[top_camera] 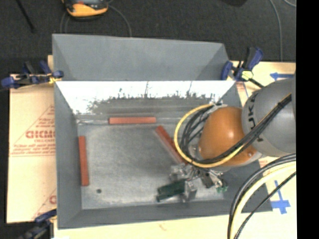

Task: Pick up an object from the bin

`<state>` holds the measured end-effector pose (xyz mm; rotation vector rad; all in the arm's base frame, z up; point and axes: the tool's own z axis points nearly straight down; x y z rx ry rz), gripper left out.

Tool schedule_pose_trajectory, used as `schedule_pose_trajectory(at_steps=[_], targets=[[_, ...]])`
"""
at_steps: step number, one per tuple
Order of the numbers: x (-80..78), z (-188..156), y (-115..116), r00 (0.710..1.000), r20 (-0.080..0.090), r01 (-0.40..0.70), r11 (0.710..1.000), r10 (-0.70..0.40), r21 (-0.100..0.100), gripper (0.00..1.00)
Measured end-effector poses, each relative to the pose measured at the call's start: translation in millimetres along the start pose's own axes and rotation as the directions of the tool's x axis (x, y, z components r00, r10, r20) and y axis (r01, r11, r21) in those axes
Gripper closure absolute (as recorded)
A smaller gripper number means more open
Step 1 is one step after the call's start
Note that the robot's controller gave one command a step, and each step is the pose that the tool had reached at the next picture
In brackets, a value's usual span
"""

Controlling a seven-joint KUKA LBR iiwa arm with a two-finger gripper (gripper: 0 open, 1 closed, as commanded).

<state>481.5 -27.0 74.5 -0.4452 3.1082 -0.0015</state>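
Observation:
My gripper (191,178) is low in the bin's front right part, under the orange cover. A dark green, flat, oblong thing (169,190) lies on the floor by the front wall, right against the gripper's lower left side; whether it is gripped is hidden. A red stick (163,135) lies slanted just up and left of the gripper, its lower end hidden under the cables.
A second red stick (132,120) lies along the back wall. A third red stick (83,161) lies along the left wall. A small dark speck (98,191) sits near the front left corner. The arm and its cables cover the bin's right side.

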Motion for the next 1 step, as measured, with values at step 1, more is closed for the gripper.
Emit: schedule_pose_trajectory(at_steps=[1], targets=[[-47.6, -175.6, 10.6, 1.000, 0.008, 0.000, 1.000, 0.000, 0.002, 1.00]])
